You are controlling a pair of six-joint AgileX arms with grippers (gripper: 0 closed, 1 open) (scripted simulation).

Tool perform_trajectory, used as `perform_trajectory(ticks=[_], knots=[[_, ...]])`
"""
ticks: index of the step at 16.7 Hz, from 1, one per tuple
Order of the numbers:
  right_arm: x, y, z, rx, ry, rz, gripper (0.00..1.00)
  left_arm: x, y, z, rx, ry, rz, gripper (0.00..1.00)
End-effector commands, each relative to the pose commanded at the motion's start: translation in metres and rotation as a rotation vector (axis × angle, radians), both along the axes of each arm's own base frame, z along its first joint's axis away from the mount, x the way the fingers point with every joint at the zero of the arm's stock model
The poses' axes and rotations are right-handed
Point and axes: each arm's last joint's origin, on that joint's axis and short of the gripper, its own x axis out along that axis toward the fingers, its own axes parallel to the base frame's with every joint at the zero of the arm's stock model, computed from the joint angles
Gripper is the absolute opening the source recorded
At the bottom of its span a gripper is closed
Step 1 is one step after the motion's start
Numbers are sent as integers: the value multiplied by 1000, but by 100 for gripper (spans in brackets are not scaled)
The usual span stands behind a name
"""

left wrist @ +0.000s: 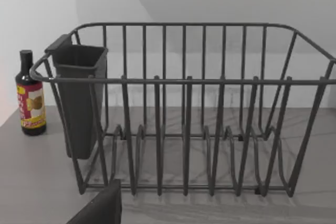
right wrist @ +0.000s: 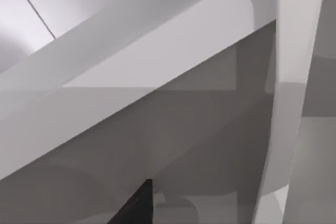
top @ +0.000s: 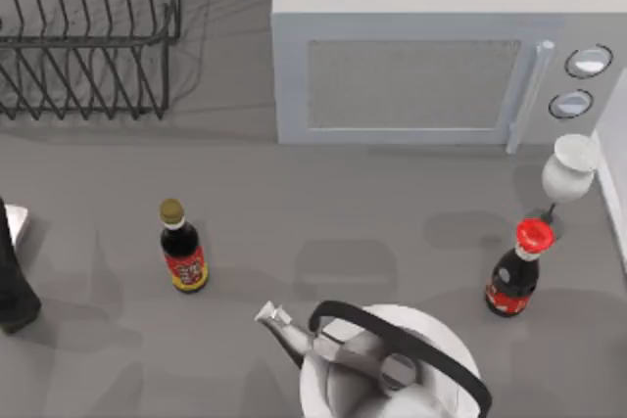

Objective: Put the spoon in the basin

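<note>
While the left arm [top: 12, 276] sits parked left, the dish rack [top: 98, 39] stands apart.

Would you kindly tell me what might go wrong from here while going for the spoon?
The white goblet at the table's right stands close to the red-capped bottle; a reach there may topple it. The kettle stands at the front middle, so a sweeping arm might clip its handle. The left arm sits parked far left.

A rack [top: 88, 36] stands at the table's [top: 323, 222] back left, a microwave [top: 431, 56] back right, two bottles [top: 183, 247] [top: 516, 271] in front, a kettle [top: 382, 364] nearest.
</note>
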Motion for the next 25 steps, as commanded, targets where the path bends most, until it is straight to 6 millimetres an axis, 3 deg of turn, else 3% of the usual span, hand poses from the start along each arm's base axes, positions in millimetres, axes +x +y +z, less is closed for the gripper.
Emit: perform_trajectory(ticks=[2,3,7,15,22,25], knots=[[0,0,0,0,0,0,0,0,0,0,0,0,0,100],[0,-1,19,-45,-10,-2,0,0,0,0,0,0,0,100],[6,-3,36,-46,-18,-8,0,0,0,0,0,0,0,100],[0,-1,115,-43,-4,-3,0,0,0,0,0,0,0,100],[2,-2,118,-43,-2,-5,0,0,0,0,0,0,0,100],[21,-5,124,-39,27,-15,0,0,0,0,0,0,0,100]])
